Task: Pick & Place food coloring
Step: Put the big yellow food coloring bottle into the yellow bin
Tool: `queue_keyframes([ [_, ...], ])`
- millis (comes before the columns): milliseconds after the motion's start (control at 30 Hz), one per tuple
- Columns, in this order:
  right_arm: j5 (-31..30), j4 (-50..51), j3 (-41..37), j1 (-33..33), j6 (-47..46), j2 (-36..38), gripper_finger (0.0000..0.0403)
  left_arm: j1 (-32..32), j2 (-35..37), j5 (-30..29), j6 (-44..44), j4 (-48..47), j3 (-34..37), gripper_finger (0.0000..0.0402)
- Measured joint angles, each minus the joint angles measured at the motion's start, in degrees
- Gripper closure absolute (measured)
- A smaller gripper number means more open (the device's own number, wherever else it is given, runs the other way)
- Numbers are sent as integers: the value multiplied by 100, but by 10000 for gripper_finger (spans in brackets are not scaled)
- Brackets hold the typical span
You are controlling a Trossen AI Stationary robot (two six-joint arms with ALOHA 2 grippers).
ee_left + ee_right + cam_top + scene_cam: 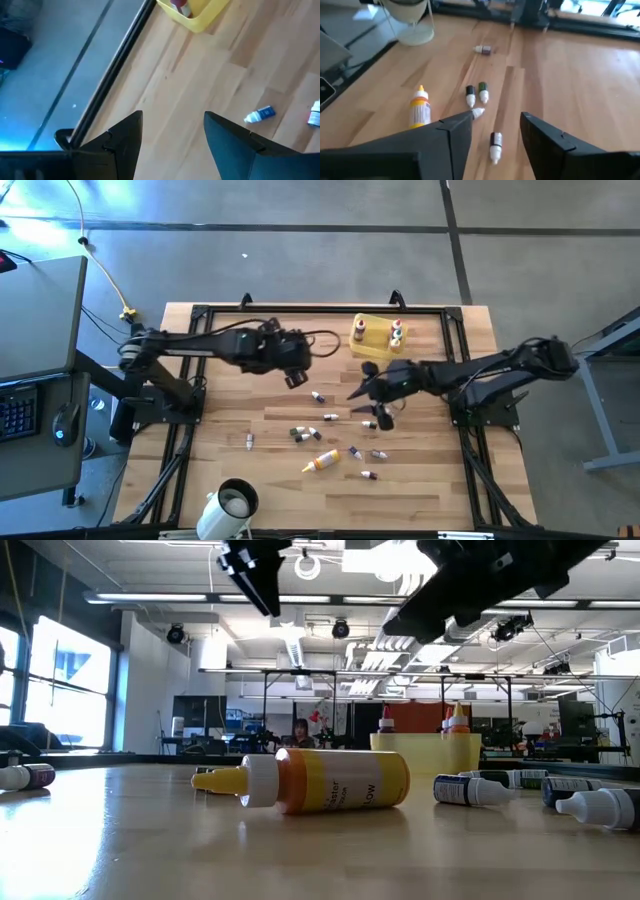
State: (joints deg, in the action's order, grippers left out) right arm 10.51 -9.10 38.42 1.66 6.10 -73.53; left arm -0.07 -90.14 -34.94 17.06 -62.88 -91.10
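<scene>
Dark fingers of the right gripper point(366, 393) are parted and empty above the wooden table point(430, 490). Beyond, the yellow food coloring bottle point(322, 462) is laid flat, nozzle toward the white mug point(231, 508). Smaller vials point(303, 434) are scattered around it. The left gripper point(297, 379) is held open, empty.

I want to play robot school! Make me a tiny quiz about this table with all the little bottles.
1. True or false: the yellow tray has bottles standing in it.
2. The biggest lying bottle, the yellow food coloring bottle, is: A) upright B) on its side C) in the white mug.
3. Fill in: the right gripper hovers over the scattered bottles with its jaws ____.

Key: 1 true; 2 B; 3 open.
</scene>
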Motion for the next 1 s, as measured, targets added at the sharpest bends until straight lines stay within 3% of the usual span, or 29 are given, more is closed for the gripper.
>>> queue_keyframes([
  [167, -101, 717, 906, 428, -28, -911, 240, -173, 645, 479, 236, 756, 986, 195],
  [300, -101, 1420, 1793, 714, -127, -1786, 240, -263, 899, 770, 275, 1104, 1374, 195],
  [533, -113, 2298, 3239, 1120, -87, -3154, 240, -265, 1000, 660, 67, 1051, 1387, 195],
  [633, -173, 2688, 3804, 1225, -125, -3631, 240, -271, 1029, 873, -21, 1053, 1380, 195],
  [1000, -96, 4008, 5541, 1469, -454, -4721, 242, -685, 1053, 1087, -110, 1024, 1382, 195],
])
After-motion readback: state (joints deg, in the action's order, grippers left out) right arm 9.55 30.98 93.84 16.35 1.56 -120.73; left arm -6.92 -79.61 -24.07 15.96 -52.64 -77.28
